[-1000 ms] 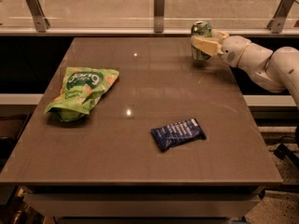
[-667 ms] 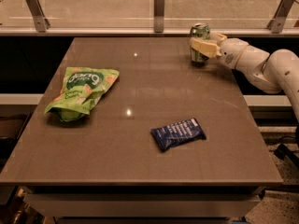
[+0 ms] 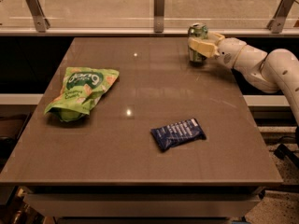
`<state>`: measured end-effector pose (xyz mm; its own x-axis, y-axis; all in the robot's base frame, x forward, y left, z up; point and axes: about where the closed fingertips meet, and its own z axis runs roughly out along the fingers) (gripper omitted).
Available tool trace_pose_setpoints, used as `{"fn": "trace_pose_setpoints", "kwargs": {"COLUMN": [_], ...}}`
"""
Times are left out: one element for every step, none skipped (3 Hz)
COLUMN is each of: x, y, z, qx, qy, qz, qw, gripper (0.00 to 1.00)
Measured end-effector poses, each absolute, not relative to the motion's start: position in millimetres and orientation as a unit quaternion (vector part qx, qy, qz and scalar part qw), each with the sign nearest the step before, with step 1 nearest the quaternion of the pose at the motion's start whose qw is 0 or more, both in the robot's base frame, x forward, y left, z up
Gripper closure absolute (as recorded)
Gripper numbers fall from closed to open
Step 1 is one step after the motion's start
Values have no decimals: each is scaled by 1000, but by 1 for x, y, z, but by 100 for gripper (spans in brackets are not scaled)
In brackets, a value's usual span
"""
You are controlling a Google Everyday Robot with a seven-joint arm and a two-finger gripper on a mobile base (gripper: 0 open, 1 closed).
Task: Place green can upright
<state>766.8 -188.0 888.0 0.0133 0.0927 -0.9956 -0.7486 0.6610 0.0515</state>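
Since a second ago, your gripper and the green can have slid just a tiny bit to the left. Nothing else has moved.

Count with me: one green can, one green snack bag, one blue packet and one gripper, all on one table.

The can stands straight up at about 1 o'clock on the table, near the far edge. Your arm reaches in from 3 o'clock. The gripper's fingers are opening around the can's middle. The bag lies at 9 o'clock and the packet at 5 o'clock, both well apart from the can.
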Motion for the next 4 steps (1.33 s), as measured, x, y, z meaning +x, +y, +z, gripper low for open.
{"fn": "trace_pose_setpoints", "kwargs": {"x": [767,768,768,768], "y": [-185,-181,-177,-177], "z": [888,889,889,889], "qx": [-263,-265,-266,-266], "qy": [626,625,624,624], "qz": [319,321,323,323], "qw": [661,661,660,660], "gripper": [36,12,0,0]}}
